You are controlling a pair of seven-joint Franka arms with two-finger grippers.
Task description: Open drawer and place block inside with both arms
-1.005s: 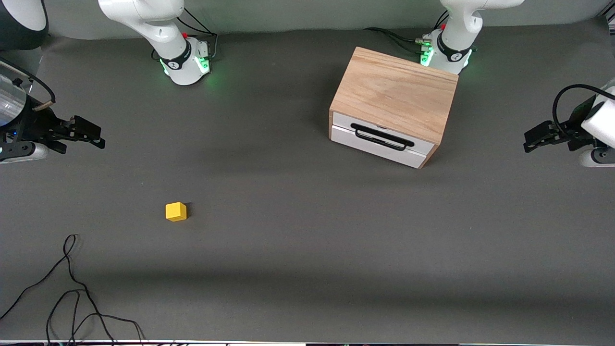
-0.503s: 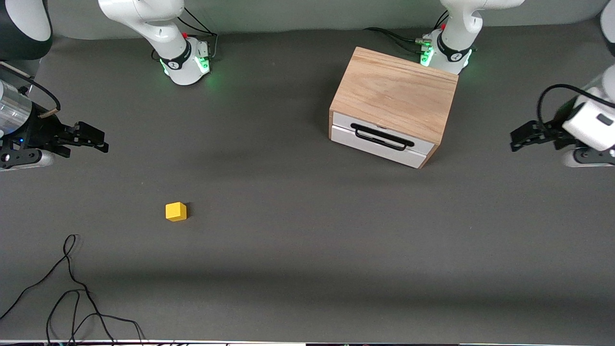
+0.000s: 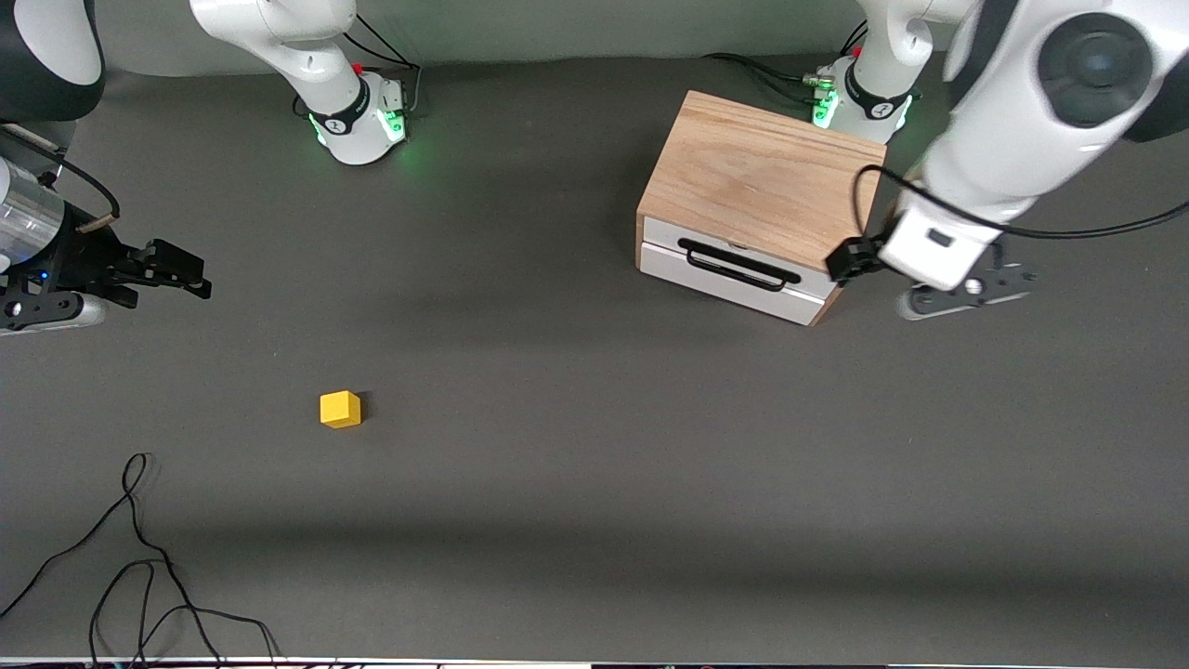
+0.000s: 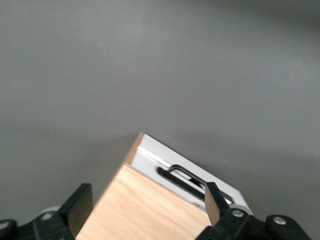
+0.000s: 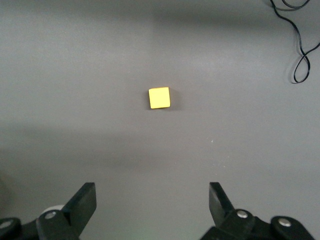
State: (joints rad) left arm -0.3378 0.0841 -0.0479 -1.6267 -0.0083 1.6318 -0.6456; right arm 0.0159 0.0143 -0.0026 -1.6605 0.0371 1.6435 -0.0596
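Front view: left gripper (image 3: 847, 261) over cabinet (image 3: 762, 177) edge, block (image 3: 340, 409) unobstructed.

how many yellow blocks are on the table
1. The block lies on the table toward the right arm's end, nearer the front camera than the cabinet. The closed drawer could hide more.

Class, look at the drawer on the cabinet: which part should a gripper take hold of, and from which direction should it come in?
Probably the black bar handle on the drawer. It stands off the white front, leaving a gap for a finger. Come from in front of the drawer, fingers above and below the bar. The left gripper, open, is over the cabinet's corner.
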